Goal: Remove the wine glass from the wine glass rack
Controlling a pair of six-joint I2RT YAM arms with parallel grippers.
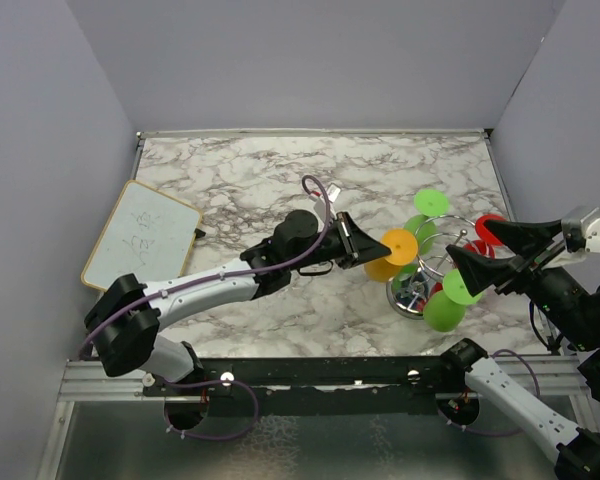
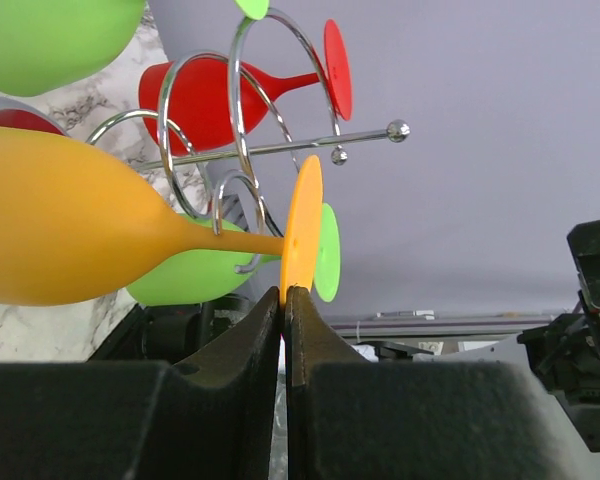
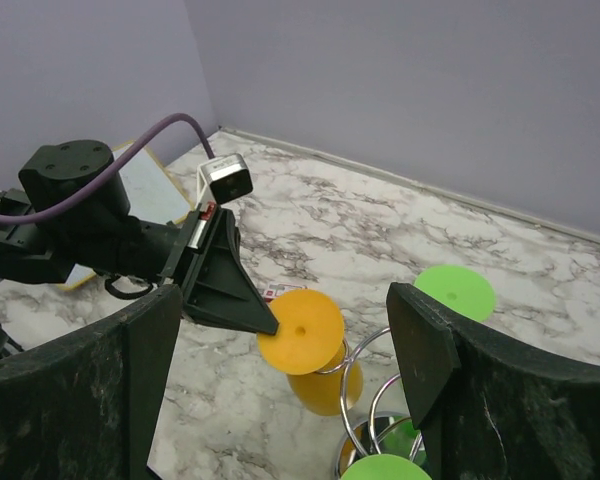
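Wine glass (image 1: 392,252), orange, hung by its stem on the wine glass rack (image 1: 408,296). Foot pinched tight by left gripper (image 2: 283,300); right gripper (image 1: 475,240) spread wide nearby, holding nothing. Seemed grabbed already. Next, likely: slide stem out of ring slowly. Marble table (image 1: 280,170), plain grey walls (image 1: 300,60).

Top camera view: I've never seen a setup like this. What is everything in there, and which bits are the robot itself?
orange wine glass: one, orange, on the rack, foot pinched by the left gripper.
green wine glasses: at least two, green, on the rack.
red wine glasses: at least one, red, on the rack's right side.
chrome wire wine glass rack: one, silver, right of the table's centre.
framed whiteboard: one, white, table's left edge.
marble table: one, white with grey veins.
left gripper: one, black, shut.
right gripper: one, black, open beside the rack.
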